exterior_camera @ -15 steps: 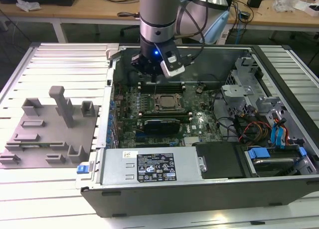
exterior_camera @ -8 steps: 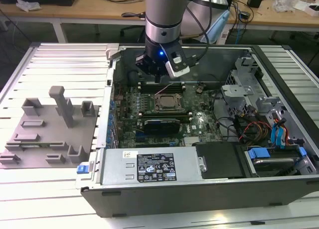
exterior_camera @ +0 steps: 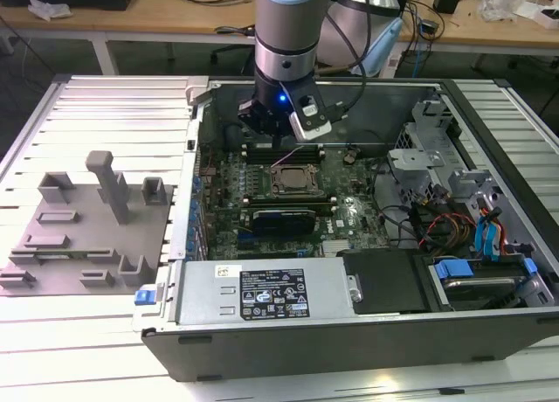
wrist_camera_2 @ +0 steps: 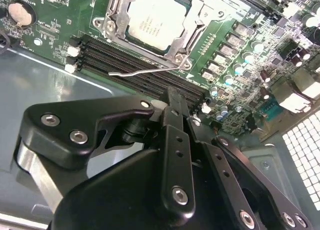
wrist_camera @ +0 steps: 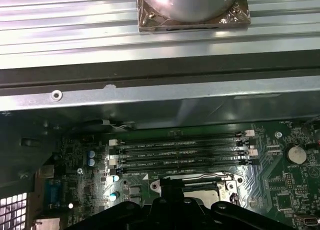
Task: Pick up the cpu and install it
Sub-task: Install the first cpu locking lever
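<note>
The cpu (exterior_camera: 295, 178) lies flat in the dark socket frame on the green motherboard (exterior_camera: 225, 211) inside the open computer case. Its silvery top (wrist_camera_2: 150, 17) shows plainly in the second wrist view, ringed by the metal frame, with a thin wire latch lever (wrist_camera_2: 142, 73) standing free beside it. My gripper (exterior_camera: 272, 136) hangs just behind the socket, over the memory slots (wrist_camera_2: 135, 70), and nothing shows in it. The gripper's black linkage (wrist_camera_2: 172, 102) sits above those slots, apart from the cpu. In the first wrist view the gripper (wrist_camera: 184, 210) covers most of the socket.
A grey tray (exterior_camera: 87, 223) with upright fixtures lies on the slatted table at the exterior view's left. A long black card (exterior_camera: 281, 218) sits in front of the socket. The power supply (exterior_camera: 271, 293), drive cage (exterior_camera: 419, 153) and cables (exterior_camera: 437, 223) crowd the case.
</note>
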You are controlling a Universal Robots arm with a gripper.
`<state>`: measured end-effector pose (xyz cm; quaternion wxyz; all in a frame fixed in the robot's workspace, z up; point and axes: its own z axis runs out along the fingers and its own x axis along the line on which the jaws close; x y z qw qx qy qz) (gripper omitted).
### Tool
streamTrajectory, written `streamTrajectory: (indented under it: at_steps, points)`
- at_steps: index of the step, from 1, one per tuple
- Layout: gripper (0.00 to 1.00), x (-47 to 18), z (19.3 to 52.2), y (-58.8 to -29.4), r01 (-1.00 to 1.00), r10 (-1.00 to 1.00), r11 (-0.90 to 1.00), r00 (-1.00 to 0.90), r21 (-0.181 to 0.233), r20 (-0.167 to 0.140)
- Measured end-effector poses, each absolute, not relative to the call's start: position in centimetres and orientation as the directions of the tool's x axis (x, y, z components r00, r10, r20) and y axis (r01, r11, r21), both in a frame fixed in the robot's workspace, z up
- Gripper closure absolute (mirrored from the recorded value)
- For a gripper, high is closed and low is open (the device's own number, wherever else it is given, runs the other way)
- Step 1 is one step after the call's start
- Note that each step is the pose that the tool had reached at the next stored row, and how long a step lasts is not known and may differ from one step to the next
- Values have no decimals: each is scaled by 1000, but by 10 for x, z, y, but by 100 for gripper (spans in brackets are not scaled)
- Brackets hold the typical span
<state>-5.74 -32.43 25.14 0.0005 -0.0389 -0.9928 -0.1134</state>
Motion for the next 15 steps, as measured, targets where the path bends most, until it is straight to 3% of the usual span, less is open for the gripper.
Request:
streamTrajectory:
  at_steps: [15]
  points:
    - [89,-56,235,-324,203,206,954,-978,221,9]
